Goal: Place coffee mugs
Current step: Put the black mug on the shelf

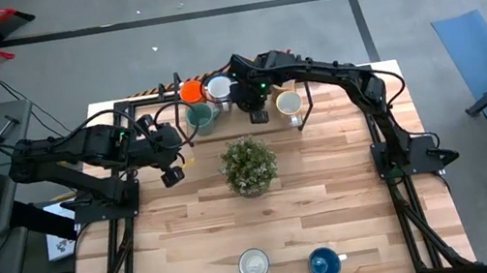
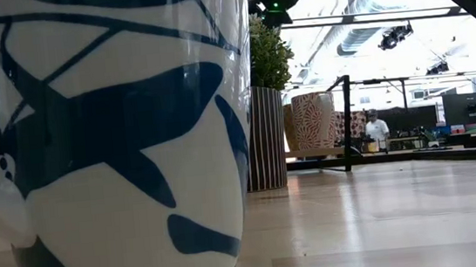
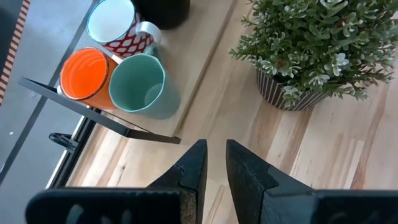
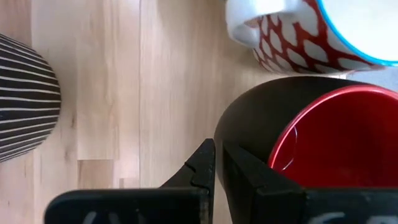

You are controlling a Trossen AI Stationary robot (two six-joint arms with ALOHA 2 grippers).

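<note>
A grey concrete floor surrounds the pale wooden surface [image 1: 334,210]. The right wrist view shows the black mug with red inside [image 4: 323,143], at the far edge beside a red-and-white patterned mug [image 4: 298,37]. The right pincer [image 4: 217,163] is clenched on its wall, grasping it. The left pincer [image 3: 214,163], slightly parted and empty, hovers near the teal-green mug [image 3: 140,84] and glossy orange mug [image 3: 84,73].

Both arms reach over the table's far half, grippers nearly closed.

The left arm stretches in from the left edge, its left gripper [image 3: 213,163] held above the wood, fingers a narrow slit apart. The right arm arches from the right side to the far edge, its right gripper [image 4: 217,163] pointing down, fingers almost touching.
</note>
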